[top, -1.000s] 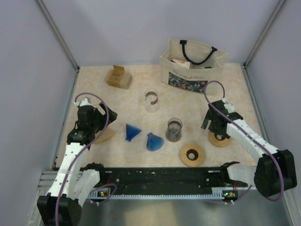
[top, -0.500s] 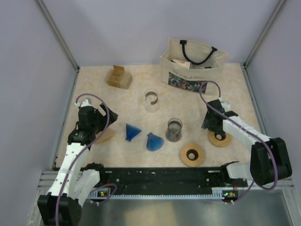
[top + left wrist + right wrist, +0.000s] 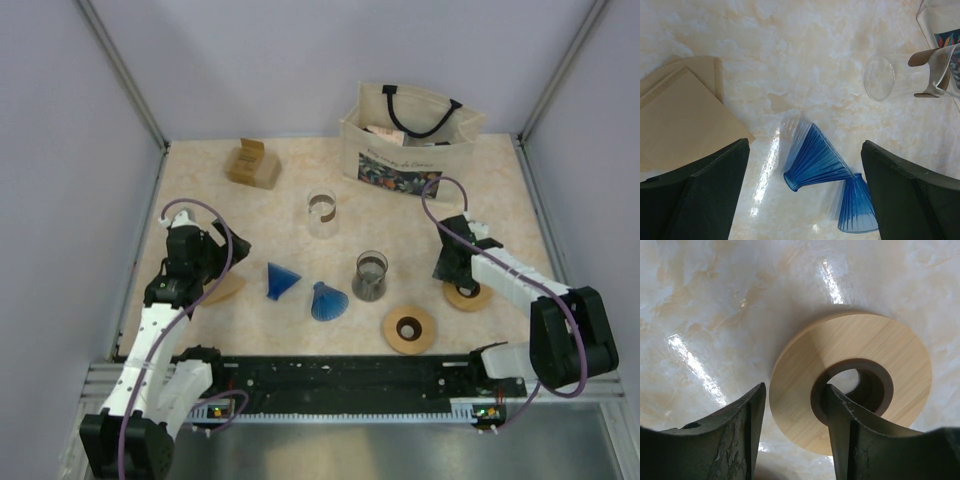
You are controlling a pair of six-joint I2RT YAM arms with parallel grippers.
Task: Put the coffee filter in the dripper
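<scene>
The filter (image 3: 685,120) is judged very light and limp. As paper it is easily creased, easily slid on the glossy, marble-patterned worktop (image 3: 790,50), and awkward to lift while flat. It is seen as a tan, fan-shaped sheet with a crimped seam along one edge. It lies flat at the left of the worktop, and the edge of a second sheet shows behind it. A pinch at a free corner or edge is judged best, so that one sheet alone is taken.

The left fingers (image 3: 700,195) are held wide apart above it and clamp nothing.

Two blue drippers (image 3: 815,160) lie on their sides just right of the filter and lie slightly apart. They are ribbed, translucent cones, judged stiff, slick and liable to roll.

The right fingers (image 3: 725,440) are set astride the band of a wooden ring (image 3: 890,370), one outside it and one in its dark-lined hole. The ring is not yet gripped. The ring is smooth, straight-grained and judged rigid.
</scene>
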